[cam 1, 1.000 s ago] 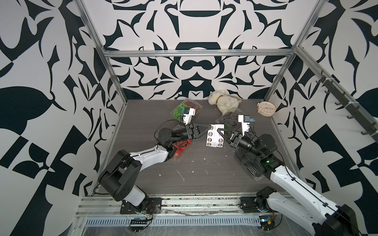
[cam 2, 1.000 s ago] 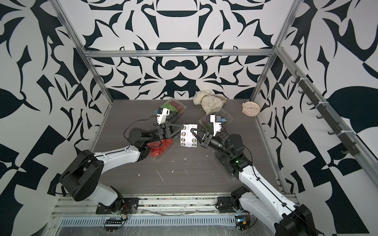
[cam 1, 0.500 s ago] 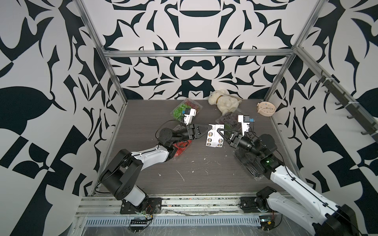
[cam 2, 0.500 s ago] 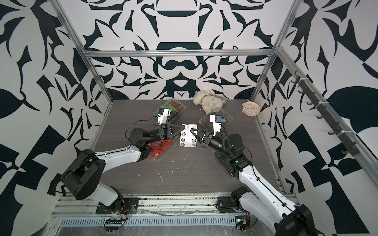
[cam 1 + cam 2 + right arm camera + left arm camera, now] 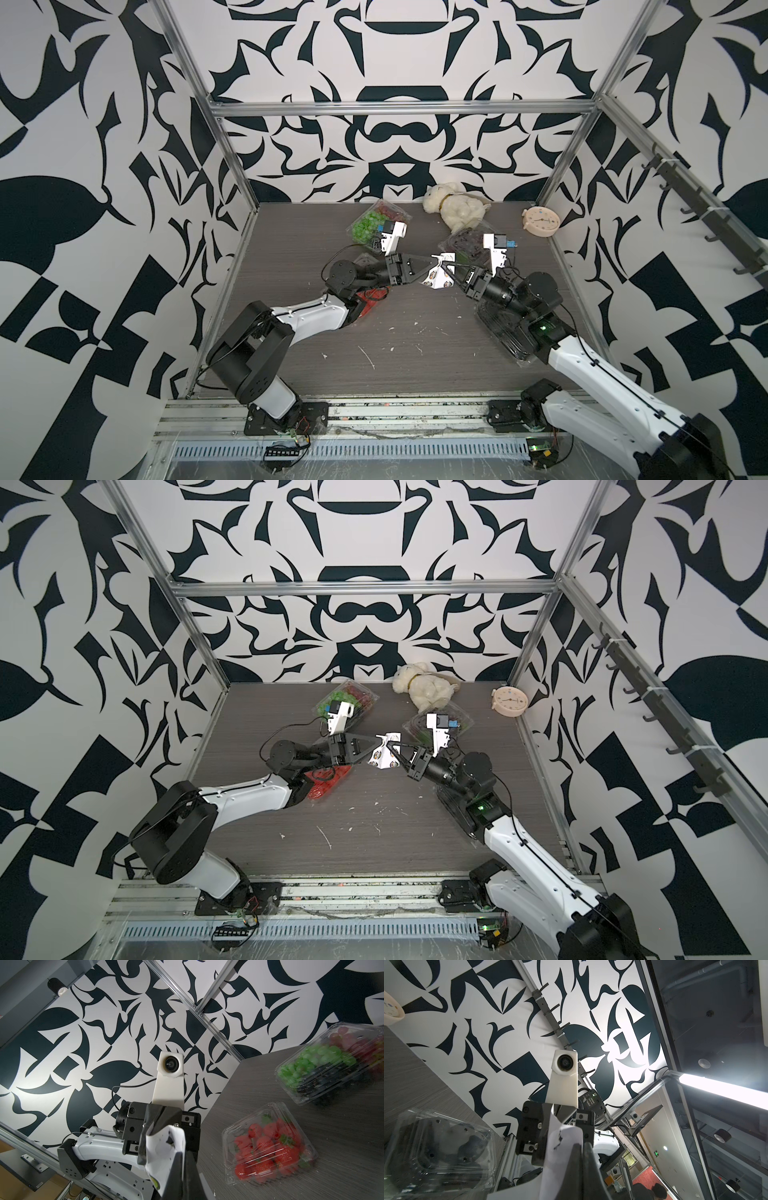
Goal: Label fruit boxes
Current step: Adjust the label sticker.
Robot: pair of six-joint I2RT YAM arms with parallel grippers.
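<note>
Right, risk first. Both grippers pinch one sticker sheet point(image 5: 437, 280) in the air over mid-worktop point(image 5: 395, 357), and the sheet is already curled and creased in both wrist views. If the arms pull apart unevenly the paper probably tears or slips out of one grip. A half-peeled label could fold onto itself or stick to a jaw. No label visible on any box yet, so I judge the task as early.

Left gripper point(image 5: 434, 258): jaws closed on the sheet's upper edge. Right gripper point(image 5: 448, 268): jaws closed on the same sheet from the opposite side. Whether it has a label or just backing, cannot tell.

Pose: left arm lies low and stretched, forearm over the strawberry box point(image 5: 270, 1147), gripper roughly level. Right arm reaches in over a clear box that looks empty point(image 5: 496, 328), gripper angled toward the sheet.

Other fruit boxes: grape box point(image 5: 374, 218) at the back, another punnet point(image 5: 463, 241) just behind the right gripper. None sits under the sheet.
</note>
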